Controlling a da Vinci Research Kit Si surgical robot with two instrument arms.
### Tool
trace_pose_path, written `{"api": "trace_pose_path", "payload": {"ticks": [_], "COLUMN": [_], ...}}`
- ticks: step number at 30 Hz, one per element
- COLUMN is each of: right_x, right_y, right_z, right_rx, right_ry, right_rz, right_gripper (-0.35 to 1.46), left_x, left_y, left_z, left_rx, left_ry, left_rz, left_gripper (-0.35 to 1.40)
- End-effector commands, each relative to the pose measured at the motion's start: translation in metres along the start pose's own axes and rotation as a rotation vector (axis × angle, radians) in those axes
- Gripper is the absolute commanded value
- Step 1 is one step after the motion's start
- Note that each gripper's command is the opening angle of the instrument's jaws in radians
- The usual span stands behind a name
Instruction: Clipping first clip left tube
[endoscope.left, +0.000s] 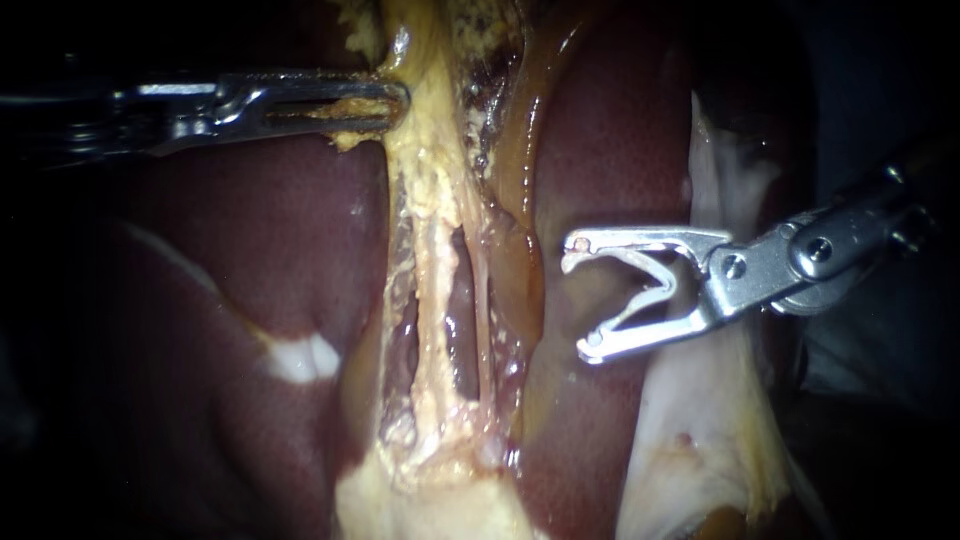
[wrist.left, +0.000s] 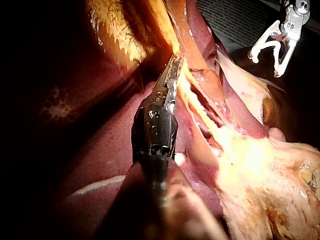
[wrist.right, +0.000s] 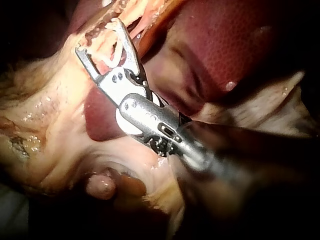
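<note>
Two pale tubes run down the middle between the liver lobes, the left tube (endoscope.left: 432, 290) thicker than the thin right tube (endoscope.left: 487, 300). My left instrument (endoscope.left: 385, 103) comes in from the left, its jaws shut on the yellow fatty tissue (endoscope.left: 425, 150) above the tubes and holding it taut; the left wrist view shows the same grip (wrist.left: 173, 75). My right instrument (endoscope.left: 580, 297) hovers over the liver, right of both tubes and apart from them. Its jaws stand wide and hold an open white clip (endoscope.left: 645, 285), also seen in the right wrist view (wrist.right: 114, 56).
Dark red liver (endoscope.left: 250, 260) lies on both sides of the tubes. A brownish wet fold (endoscope.left: 525, 200) runs alongside the right tube. A whitish membrane (endoscope.left: 700, 430) sits under the right instrument's shaft. Yellow fat (endoscope.left: 430, 490) gathers at the tubes' lower end.
</note>
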Motion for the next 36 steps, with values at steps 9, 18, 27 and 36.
{"api": "trace_pose_path", "payload": {"ticks": [9,18,27,36], "right_x": [-0.0001,-0.0006,-0.0016,-0.0031], "right_y": [-0.0002,-0.0007,-0.0014,-0.0008], "right_z": [0.0001,0.0014,0.0041,0.0074], "right_rx": [0.000,-0.005,-0.015,-0.036], "right_ry": [0.001,0.003,0.003,0.005], "right_rz": [-0.002,0.051,0.152,0.252], "right_gripper": [0.54,0.55,0.55,0.55], "left_x": [-0.0002,-0.0025,-0.0049,-0.0050], "left_y": [-0.0007,-0.0027,-0.0052,-0.0059], "left_z": [-0.0006,-0.0042,-0.0075,-0.0087], "left_rx": [0.006,0.024,0.040,0.043], "left_ry": [0.002,-0.017,-0.058,-0.066], "left_rz": [0.000,-0.013,0.001,0.000], "left_gripper": [-0.35,-0.35,-0.35,-0.35]}}
